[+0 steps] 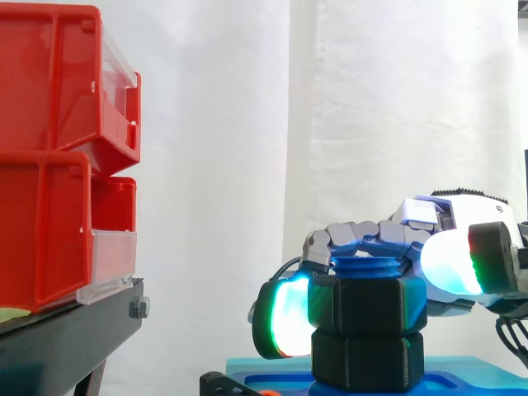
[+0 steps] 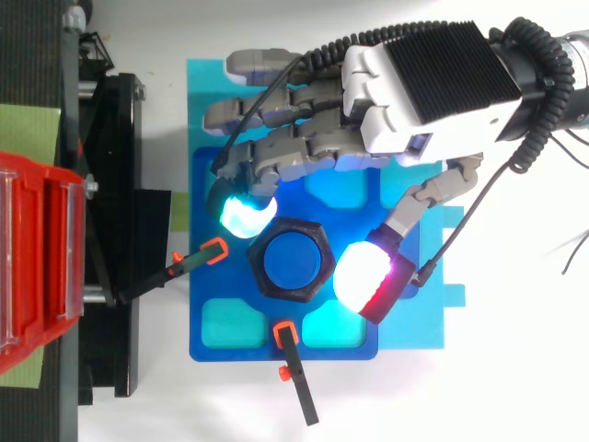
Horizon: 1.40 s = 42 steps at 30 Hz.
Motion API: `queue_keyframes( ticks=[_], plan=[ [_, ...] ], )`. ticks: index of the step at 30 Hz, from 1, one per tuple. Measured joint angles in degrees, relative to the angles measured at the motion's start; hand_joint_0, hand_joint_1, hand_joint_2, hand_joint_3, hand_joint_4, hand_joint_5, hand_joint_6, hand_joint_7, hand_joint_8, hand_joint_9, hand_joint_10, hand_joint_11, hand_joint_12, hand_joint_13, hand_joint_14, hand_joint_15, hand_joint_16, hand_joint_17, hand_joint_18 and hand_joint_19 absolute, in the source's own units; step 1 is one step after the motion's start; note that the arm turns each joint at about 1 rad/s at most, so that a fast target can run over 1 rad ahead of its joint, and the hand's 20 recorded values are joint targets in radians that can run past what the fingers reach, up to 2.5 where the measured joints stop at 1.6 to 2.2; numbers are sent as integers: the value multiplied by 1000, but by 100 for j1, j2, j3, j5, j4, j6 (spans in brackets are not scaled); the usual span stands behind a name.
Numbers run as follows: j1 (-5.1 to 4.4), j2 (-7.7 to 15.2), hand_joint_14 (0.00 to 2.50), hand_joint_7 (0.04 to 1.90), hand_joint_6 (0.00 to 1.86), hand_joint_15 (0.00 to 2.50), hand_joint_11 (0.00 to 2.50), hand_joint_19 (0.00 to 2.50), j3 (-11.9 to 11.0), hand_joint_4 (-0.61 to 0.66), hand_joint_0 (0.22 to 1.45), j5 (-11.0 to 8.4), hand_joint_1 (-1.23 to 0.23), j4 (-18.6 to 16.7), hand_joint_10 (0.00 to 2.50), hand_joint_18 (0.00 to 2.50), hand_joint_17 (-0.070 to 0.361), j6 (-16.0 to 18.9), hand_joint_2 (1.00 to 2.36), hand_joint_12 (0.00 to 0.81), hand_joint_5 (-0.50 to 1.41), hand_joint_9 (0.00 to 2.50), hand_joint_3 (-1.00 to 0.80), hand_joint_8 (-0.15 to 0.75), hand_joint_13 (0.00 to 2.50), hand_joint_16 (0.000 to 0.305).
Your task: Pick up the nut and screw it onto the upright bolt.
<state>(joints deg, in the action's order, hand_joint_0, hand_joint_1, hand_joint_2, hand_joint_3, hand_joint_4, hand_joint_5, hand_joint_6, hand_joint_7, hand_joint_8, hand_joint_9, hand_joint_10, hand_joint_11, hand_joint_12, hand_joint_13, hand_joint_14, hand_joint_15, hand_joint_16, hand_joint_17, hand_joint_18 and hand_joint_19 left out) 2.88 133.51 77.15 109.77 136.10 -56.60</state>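
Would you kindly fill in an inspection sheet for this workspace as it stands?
surface: blue fixture plate with shallow pockets.
job's things: black nut sits on the upright blue bolt, above a lower nut.
clutter: orange-tipped black clamps at the plate's edges.
hand: hand curled round the nut, glowing pads on opposite sides.
cables: coiled black cable at the wrist, thin wires to the glowing pads.
surroundings: red bins on a black stand; white curtain.

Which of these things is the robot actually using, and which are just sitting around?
In use: hand, black nut, blue bolt.
Just standing by: blue baseplate, orange-tipped clamps, red bins, black stand.
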Motion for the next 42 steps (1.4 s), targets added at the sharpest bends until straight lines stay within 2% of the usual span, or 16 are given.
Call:
queue_keyframes(
  ticks=[11, 23, 42],
  plan=[
    [18, 0, 0, 1418, 501, 0, 17, 22, -3, 184, 431, 13, -288, 22, 0, 22, 109, 26, 1000, 363, -8, 794, -500, 284, 397, 49],
    [27, -1, 0, 1354, 545, 0, 18, 26, -5, 150, 439, 26, -303, 18, 0, 110, 107, 28, 1000, 351, 18, 954, -500, 280, 495, 48],
    [40, 0, 0, 1377, 538, 16, 21, 51, -53, 108, 446, 54, -316, 29, 0, 298, 98, 35, 1000, 328, 58, 1199, -500, 250, 663, 43]
  ],
)
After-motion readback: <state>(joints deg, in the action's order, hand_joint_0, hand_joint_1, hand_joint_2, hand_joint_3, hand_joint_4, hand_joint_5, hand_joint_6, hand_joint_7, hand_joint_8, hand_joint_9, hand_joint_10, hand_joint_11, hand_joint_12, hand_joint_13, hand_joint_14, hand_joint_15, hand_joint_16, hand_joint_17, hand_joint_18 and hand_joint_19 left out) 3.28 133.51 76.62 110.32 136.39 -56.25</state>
